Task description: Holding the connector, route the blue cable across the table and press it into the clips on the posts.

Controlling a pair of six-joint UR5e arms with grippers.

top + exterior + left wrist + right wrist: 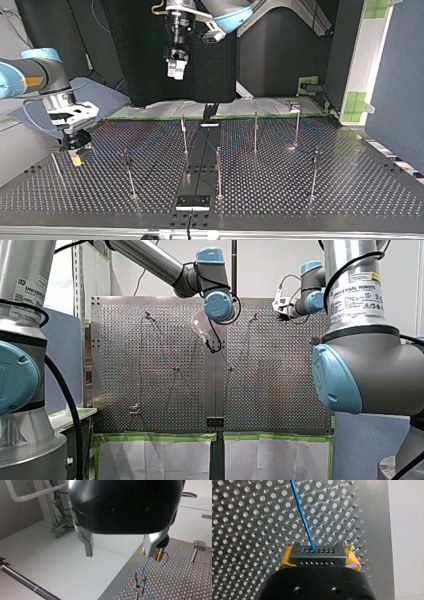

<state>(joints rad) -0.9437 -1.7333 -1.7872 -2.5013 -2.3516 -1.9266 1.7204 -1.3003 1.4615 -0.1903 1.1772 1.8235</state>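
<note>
The light here is bright and even, and pale streaks run along the tops of the arm tubes. From behind the arms the white wall glares, and the perforated table (150, 390) shimmers with washed-out reflections. My right arm (360, 365) looms close and soft. From across the table it is much dimmer. A black backdrop swallows the light, the plate goes dark, and one small glint sits at the foot of a post (296, 125). At the left wrist, the black housing of my left gripper (119, 551) is a near blur with a white highlight, against a pale, washed floor. At the right wrist, the connector (322, 560) is evenly lit, while the housing of my right gripper (319, 555) is dark and soft.
</note>
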